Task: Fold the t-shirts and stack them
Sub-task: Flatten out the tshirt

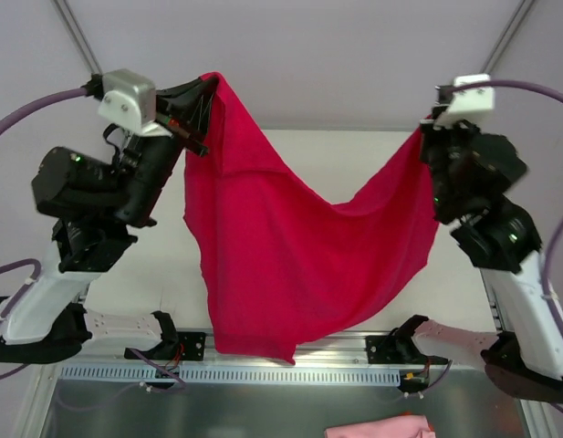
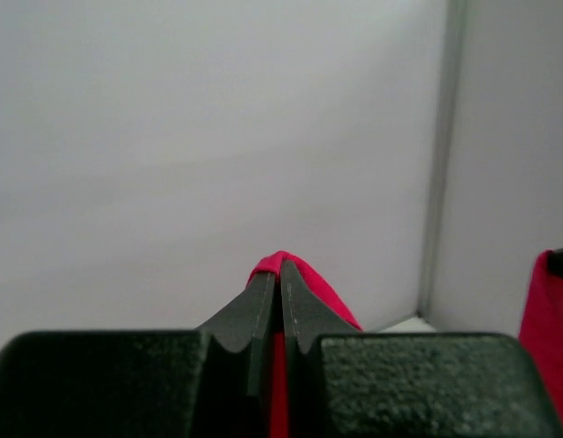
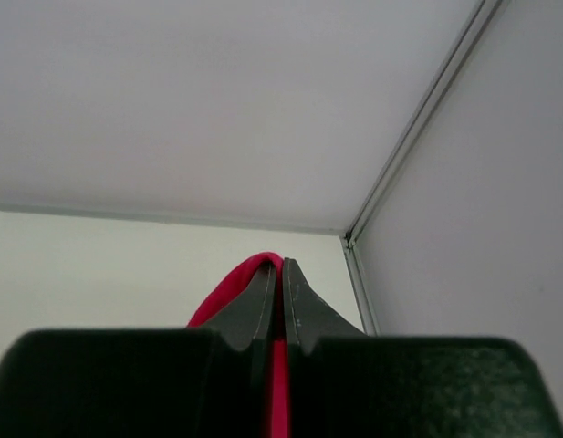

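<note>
We hold the crimson t-shirt [image 1: 290, 255] up between our tools. Our left tool [image 1: 206, 91] is pinching one upper corner and our right tool [image 1: 424, 139] the other. The cloth sags between them and hangs below, above the counter [image 1: 340, 157].

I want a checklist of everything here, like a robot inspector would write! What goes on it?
Surface: white table beneath the hanging shirt.
Job's things: one red t-shirt, held up in the air between both arms, sagging in the middle.
Clutter: pink cloth below the near edge.
Grippers: left gripper and right gripper both shut on the t-shirt.
Cables: purple cables run to each wrist.
Surroundings: plain white walls.
</note>
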Motion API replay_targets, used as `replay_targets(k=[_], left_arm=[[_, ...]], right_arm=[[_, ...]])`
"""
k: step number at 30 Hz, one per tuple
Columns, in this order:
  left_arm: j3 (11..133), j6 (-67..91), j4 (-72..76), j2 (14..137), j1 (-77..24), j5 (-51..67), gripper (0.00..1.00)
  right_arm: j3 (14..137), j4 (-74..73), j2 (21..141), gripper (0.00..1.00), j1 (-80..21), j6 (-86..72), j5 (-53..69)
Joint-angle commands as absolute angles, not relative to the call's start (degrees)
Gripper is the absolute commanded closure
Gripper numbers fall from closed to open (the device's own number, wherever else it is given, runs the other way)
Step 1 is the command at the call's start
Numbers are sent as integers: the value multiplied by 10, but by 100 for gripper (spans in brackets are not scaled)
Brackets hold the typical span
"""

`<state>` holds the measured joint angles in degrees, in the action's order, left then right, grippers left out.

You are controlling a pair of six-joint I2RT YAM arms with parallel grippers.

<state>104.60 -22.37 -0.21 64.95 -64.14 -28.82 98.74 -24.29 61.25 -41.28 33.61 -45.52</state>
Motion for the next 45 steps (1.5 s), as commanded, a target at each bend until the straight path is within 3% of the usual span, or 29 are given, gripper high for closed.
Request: replay_targets(k=[1,8,12,22,45], left_arm=[[1057,-127,-27,679,-496,-238,100],[1031,-16,-41,786,-292,-137,100],[1034,30,-31,874,-228,-100,100],[1103,44,-11,1084,-196,-118,100],[1208,82,32,1268,-104,-90,100]], right_arm=[[973,-249,687,99,-339,263,-362],[980,-227,820,99,-258,236,-312],[1002,-210,888,99,-239,233,-308],[1053,-164,1042,99,-202,231,-284],[1228,-38,1289,99,-120,266,-229]])
